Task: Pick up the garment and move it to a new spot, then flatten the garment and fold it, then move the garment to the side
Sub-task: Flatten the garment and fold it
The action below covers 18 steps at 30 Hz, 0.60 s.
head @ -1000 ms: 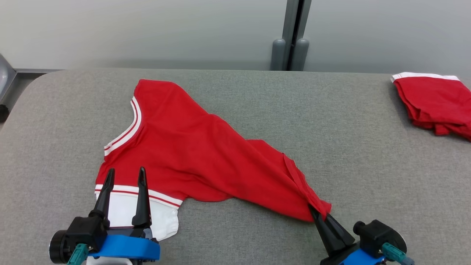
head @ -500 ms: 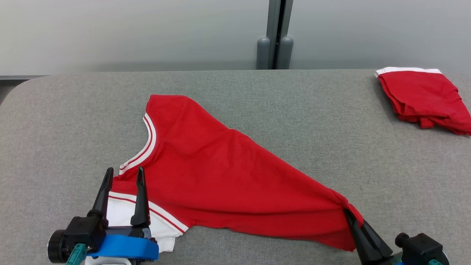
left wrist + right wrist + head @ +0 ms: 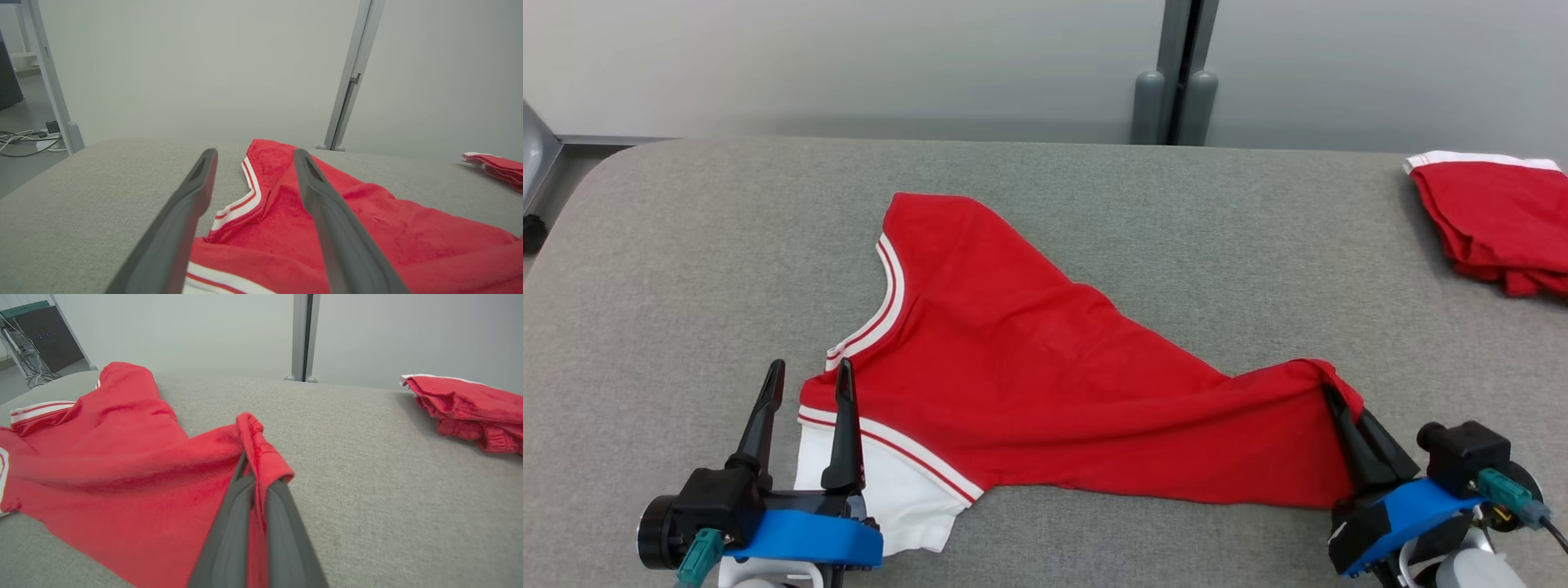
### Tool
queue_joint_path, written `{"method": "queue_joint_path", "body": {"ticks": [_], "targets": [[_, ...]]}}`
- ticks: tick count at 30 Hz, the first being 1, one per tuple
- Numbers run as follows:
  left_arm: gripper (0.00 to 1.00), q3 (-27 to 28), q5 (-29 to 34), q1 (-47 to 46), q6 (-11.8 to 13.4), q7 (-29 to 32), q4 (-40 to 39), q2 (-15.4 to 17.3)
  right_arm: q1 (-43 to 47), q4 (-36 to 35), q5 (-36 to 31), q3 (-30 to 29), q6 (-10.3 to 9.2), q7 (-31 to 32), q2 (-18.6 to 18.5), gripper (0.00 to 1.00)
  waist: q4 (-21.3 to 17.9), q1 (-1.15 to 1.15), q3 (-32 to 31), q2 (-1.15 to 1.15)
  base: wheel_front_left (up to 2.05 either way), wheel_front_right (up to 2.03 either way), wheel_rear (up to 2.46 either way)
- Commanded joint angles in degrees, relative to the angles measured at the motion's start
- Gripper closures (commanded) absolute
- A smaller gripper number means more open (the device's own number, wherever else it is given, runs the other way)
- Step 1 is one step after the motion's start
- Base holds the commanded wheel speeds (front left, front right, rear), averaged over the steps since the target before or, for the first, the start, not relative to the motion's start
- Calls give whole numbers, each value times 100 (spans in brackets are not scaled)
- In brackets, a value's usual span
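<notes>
Head view: red garment (image 3: 1029, 367) lies mid bench (image 3: 686, 269), white sleeve (image 3: 894, 498) partly hidden behind the left hand (image 3: 810, 365), fingers apart on nothing. The right hand (image 3: 1342, 412) is pinched tight on its corner. Left wrist view: bare bench leftward. Right wrist view: second red pile (image 3: 470, 404) cut off at frame edge, open bench between.

A red shirt (image 3: 1029, 367) with white trim lies spread on the grey counter (image 3: 686, 269), with its neckline facing left and a white-banded sleeve at the lower left. The left tool (image 3: 812, 365) has its fingers spread wide, one over that sleeve and one over bare counter, and grips nothing. The right tool (image 3: 1331, 396) pinches the shirt's right corner, which is raised in a small peak. A folded red garment (image 3: 1494, 229) lies well apart at the far right. A grey post (image 3: 1176, 82) stands behind the counter.
</notes>
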Motion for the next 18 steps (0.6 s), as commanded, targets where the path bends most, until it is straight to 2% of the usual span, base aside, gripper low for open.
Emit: {"method": "queue_joint_path", "body": {"ticks": [1, 11, 12, 13, 18], "targets": [[0, -15, -29, -64, -11, -26, 14, -4, -129, 93, -10, -7, 2, -43, -43, 100, 63, 0, 43, 0, 0, 0, 0], [0, -129, -97, -47, 42, -26, 28, -5, -1422, 2249, -15, -129, 1, -287, -240, 100, 302, 0, 157, 0, 0, 0, 0], [0, -131, -100, -52, 45, -26, 31, -4, -1509, 2446, 2, -98, 1, -286, -226, 70, 299, 0, 163, 0, 0, 0, 0], [0, -126, -103, -59, 49, -26, 35, -6, -1604, 2606, 31, -50, 1, -330, -209, 0, 291, 0, 168, 0, 0, 0, 0], [0, -60, -42, -77, 83, -26, 46, -5, -1783, 3119, 65, 21, 1, -552, -224, 0, 167, 0, 110, 0, 0, 0, 0]]}}
